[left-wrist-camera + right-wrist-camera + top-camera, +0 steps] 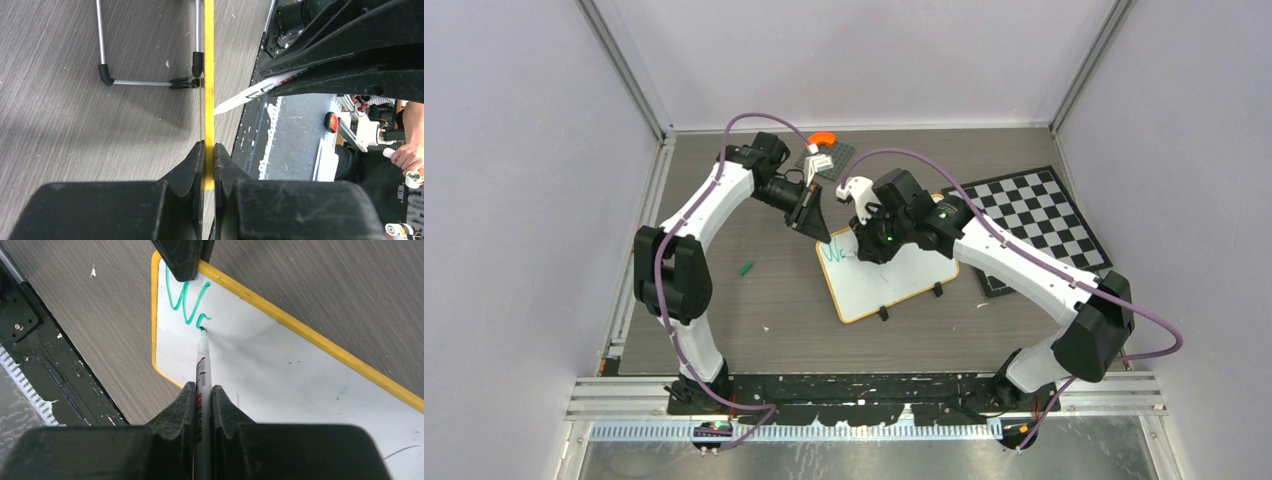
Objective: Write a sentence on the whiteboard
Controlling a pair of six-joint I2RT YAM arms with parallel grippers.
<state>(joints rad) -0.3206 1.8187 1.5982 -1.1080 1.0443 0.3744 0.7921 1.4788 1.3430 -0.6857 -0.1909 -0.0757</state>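
whiteboard [894, 285]: centre of table [744, 330], my left gripper [209, 160] clamped on its frame near the far-left corner. sentence [187, 302]: only "w" and one starting stroke written, most unwritten. my right gripper [202, 395] clamped on marker [202, 355], tip touching board.

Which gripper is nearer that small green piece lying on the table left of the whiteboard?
Left. The left gripper clamps the whiteboard at its far-left corner, up-right of the green piece; the right gripper, holding the marker, sits over the board, farther right.

Green lettering [187, 302] on the whiteboard [280, 370] — a "W" (next letter unfinished).
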